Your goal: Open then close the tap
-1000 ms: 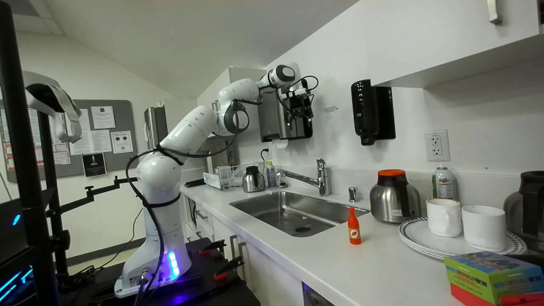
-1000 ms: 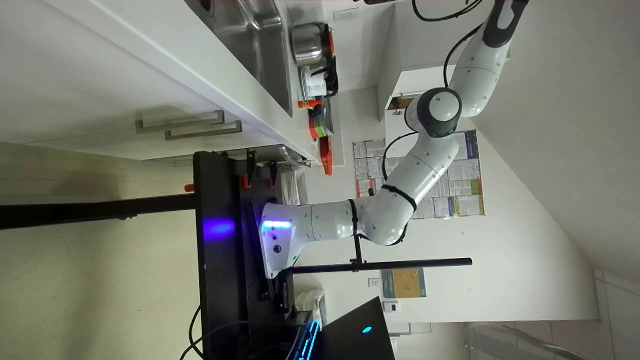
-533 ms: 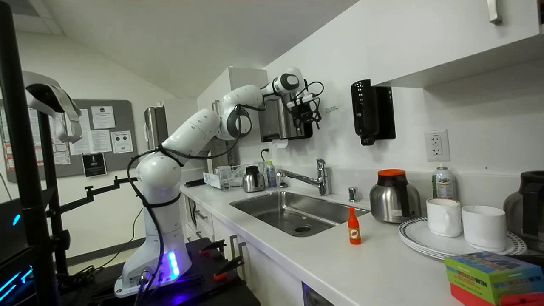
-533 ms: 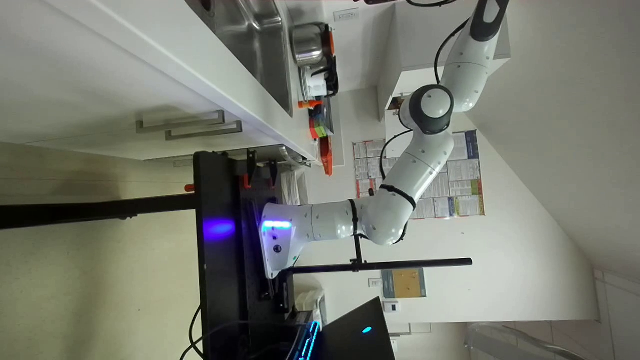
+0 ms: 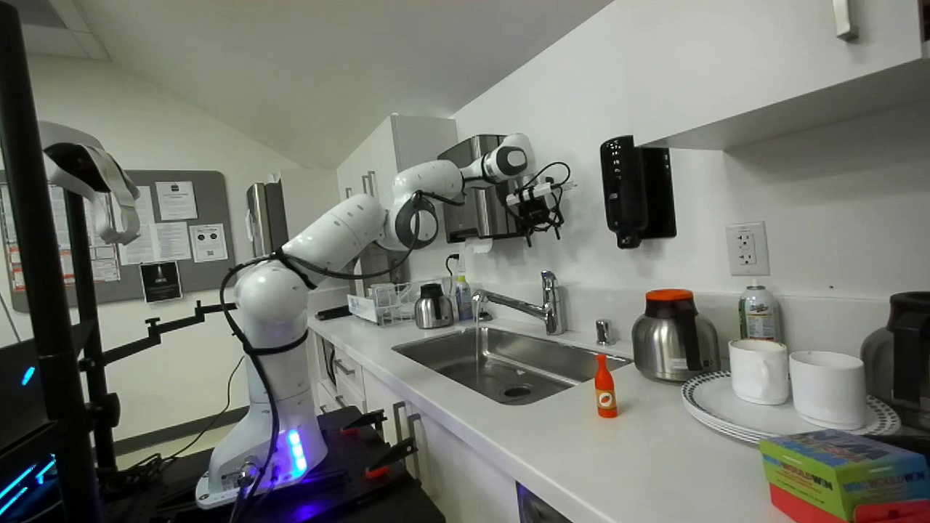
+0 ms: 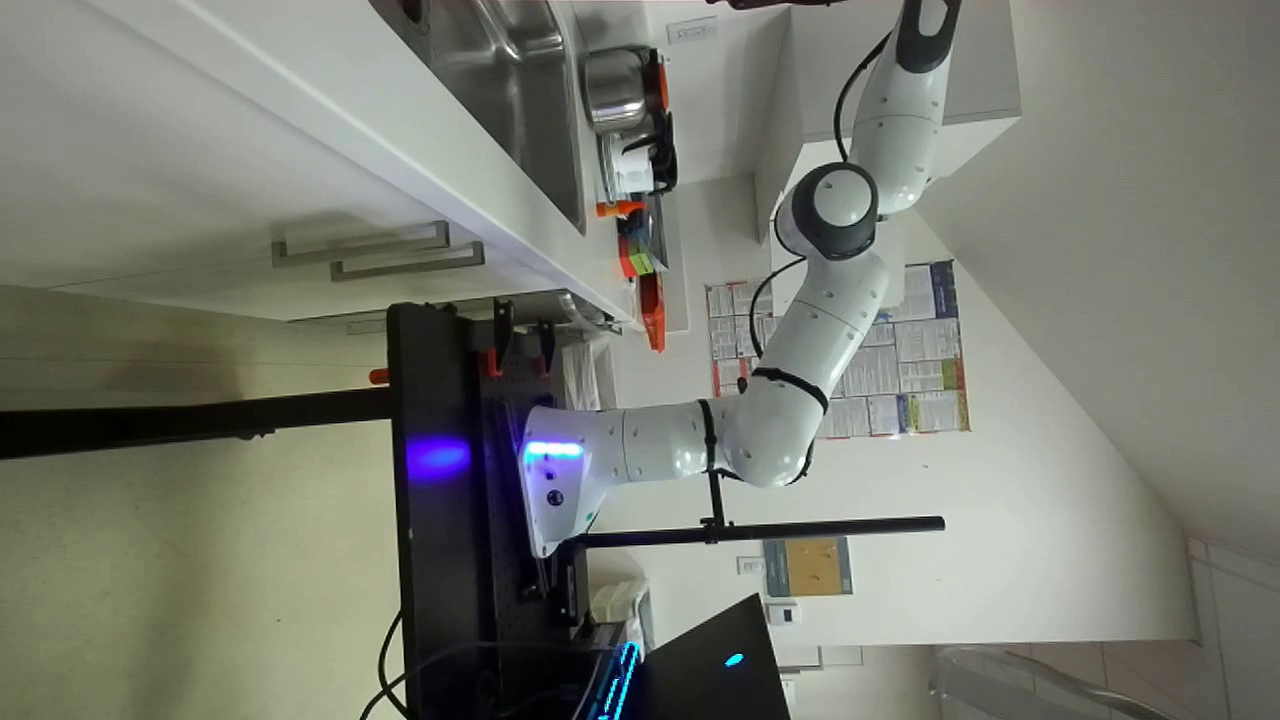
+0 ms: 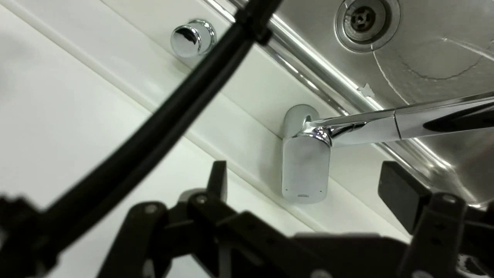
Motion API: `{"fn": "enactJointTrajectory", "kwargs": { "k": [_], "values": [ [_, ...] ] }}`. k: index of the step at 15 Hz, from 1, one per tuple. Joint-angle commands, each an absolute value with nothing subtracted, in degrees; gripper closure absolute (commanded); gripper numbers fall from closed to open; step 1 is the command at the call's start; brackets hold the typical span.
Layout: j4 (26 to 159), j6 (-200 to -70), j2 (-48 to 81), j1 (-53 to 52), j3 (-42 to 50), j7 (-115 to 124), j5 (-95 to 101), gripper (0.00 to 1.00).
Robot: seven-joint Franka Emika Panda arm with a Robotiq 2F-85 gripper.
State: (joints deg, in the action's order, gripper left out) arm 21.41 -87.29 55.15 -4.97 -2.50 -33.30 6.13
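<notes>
In an exterior view I see water [image 5: 476, 349] running from the tap [image 5: 554, 309] by the sink [image 5: 552, 359]; the wrist view crops the spout [image 7: 432, 120] but shows the gripper [image 7: 309, 184] spread wide, holding nothing. The arm [image 5: 338, 229] reaches high, its gripper pointing down above the tap.

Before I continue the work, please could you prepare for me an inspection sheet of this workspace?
Surface: white counter around a steel sink.
Job's things: silver tap, water running from it into the sink.
Clutter: orange bottle, orange-lidded steel kettle, two white mugs on stacked plates, colourful box.
Gripper: open, above the tap, not touching it.
Cables: black cable strapped along the arm, with slack curves.
Surroundings: wall-mounted black dispenser, power outlet.
</notes>
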Motion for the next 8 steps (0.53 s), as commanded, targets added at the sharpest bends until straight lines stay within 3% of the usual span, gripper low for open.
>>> {"fn": "enactJointTrajectory", "kwargs": {
  "k": [1,2,3,5,8],
  "values": [
    [20.7,-88.0,55.7,-3.8,-4.0,-37.5,3.4,0.0],
    [20.6,-87.9,56.1,-3.7,-4.4,-38.7,2.8,0.01],
    [20.6,-87.7,56.5,-3.5,-4.9,-39.9,2.2,0.26],
    [20.5,-87.4,56.9,-3.3,-5.3,-41.8,1.3,0.3],
    [20.4,-87.1,57.2,-3.2,-5.6,-43.9,0.9,0.53]
  ]
}}
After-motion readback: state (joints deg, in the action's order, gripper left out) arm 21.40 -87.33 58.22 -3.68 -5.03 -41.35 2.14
